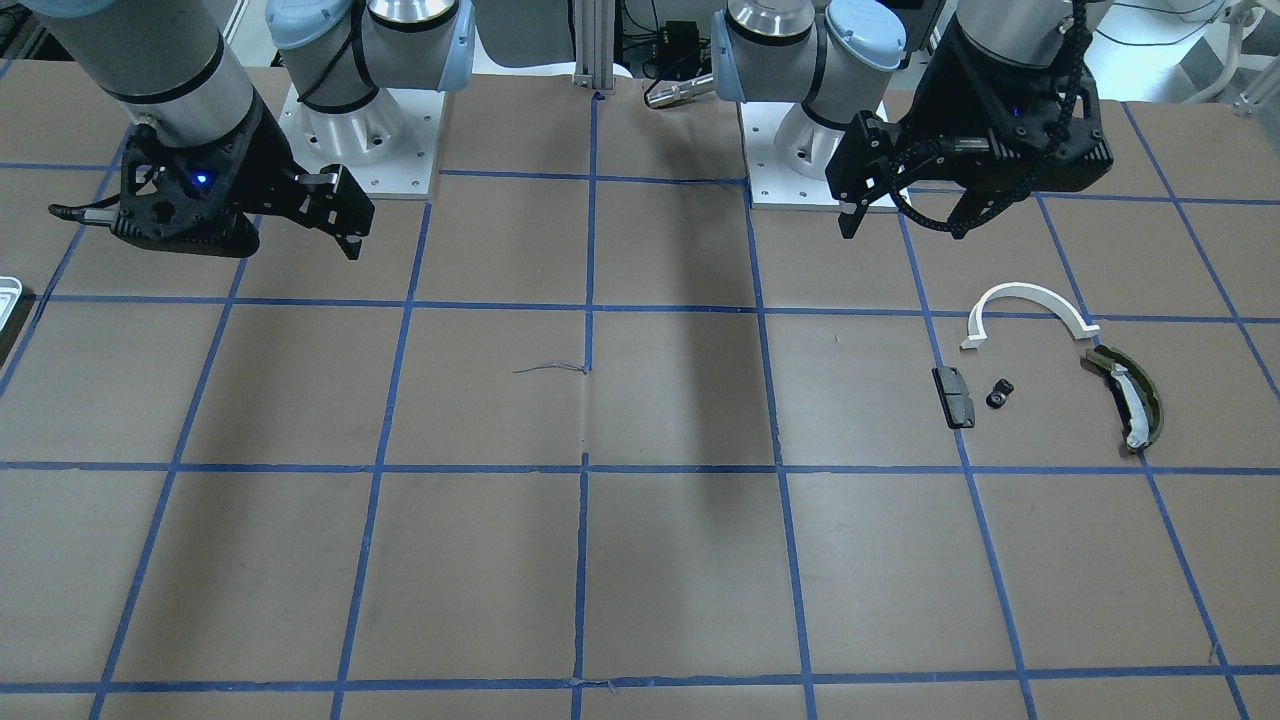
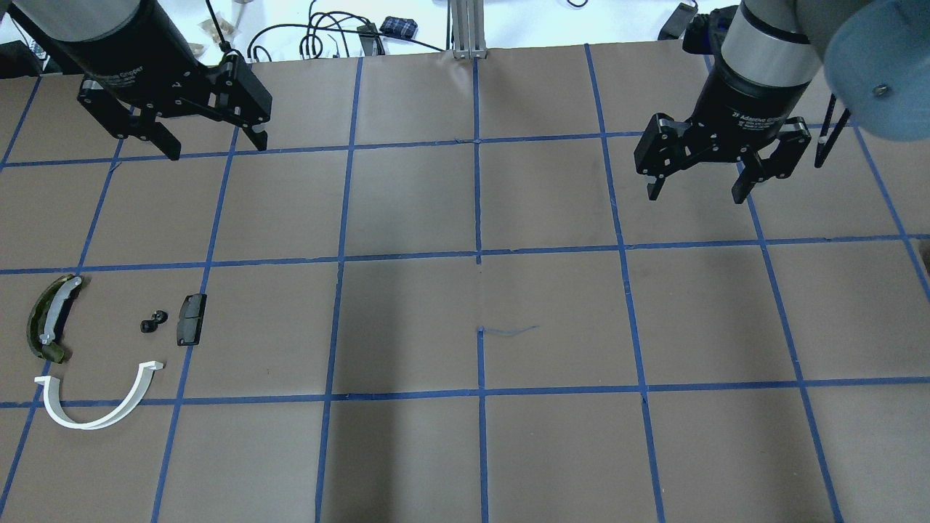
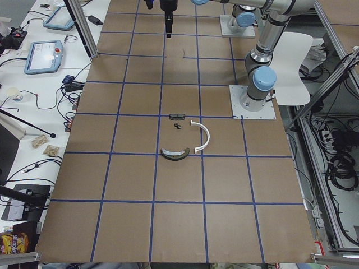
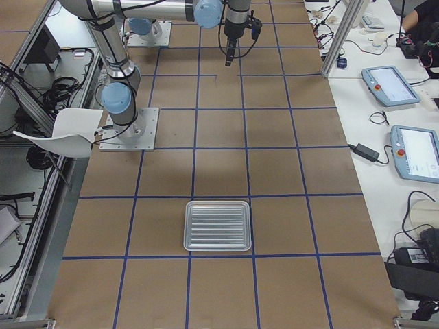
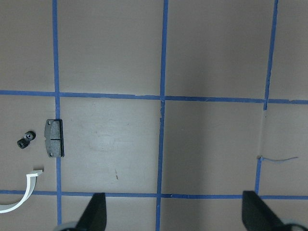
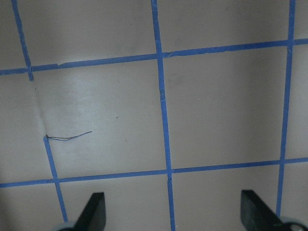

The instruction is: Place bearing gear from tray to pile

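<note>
Jaws of left gripper [image 2: 217,149] and right gripper [image 2: 694,196] spread, probably bearing gear [image 2: 152,320] just beside black pad [image 2: 191,319]

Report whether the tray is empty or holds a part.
Empty. In the exterior right view the tray shows only its bare ribbed floor; the small black bearing gear lies on the table beside the black pad.

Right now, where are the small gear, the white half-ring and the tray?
small gear [image 1: 997,398], front-facing view, its body.
white half-ring [image 1: 1030,290], front-facing view, top of arc.
tray [image 4: 217,225], right side view, bare floor.
</note>
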Tool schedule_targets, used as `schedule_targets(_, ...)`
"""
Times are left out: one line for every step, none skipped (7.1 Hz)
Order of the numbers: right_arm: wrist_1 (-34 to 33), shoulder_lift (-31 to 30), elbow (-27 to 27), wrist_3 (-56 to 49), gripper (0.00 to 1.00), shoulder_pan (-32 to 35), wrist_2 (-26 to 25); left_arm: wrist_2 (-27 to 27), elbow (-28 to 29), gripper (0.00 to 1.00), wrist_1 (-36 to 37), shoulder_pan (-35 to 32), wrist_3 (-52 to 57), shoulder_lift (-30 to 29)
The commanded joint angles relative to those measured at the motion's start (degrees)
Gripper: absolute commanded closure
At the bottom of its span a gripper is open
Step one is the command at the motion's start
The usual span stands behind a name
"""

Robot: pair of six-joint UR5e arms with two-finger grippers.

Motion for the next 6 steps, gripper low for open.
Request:
schedule_targets(-0.1, 0.0, 0.1, 0.0, 0.00, 0.0, 0.1, 0.0, -0.3, 0.00, 1.4, 0.1, 0.5, -0.8)
schedule_targets(0.0, -0.1, 0.1, 0.1, 0.00, 0.0, 0.7, 0.0, -0.1, 0.00, 1.8, 0.1, 0.7, -0.9)
schedule_targets(0.0, -0.2, 0.0, 0.1, 0.00, 0.0, 0.8, 0.0, -0.2, 0.00, 1.8, 0.1, 1.6, -1.0)
schedule_targets(0.0, -0.2, 0.2, 0.0, 0.00, 0.0, 0.8, 0.0, -0.3, 0.00, 1.7, 0.1, 1.7, -0.8)
schedule_targets(0.0, -0.2, 0.2, 0.1, 0.00, 0.0, 0.7, 0.0, -0.4, 0.00, 1.7, 0.1, 2.6, -0.5)
schedule_targets(0.0, -0.1, 0.3, 0.1, 0.00, 0.0, 0.6, 0.4, -0.7, 0.00, 1.7, 0.1, 3.0, -0.3)
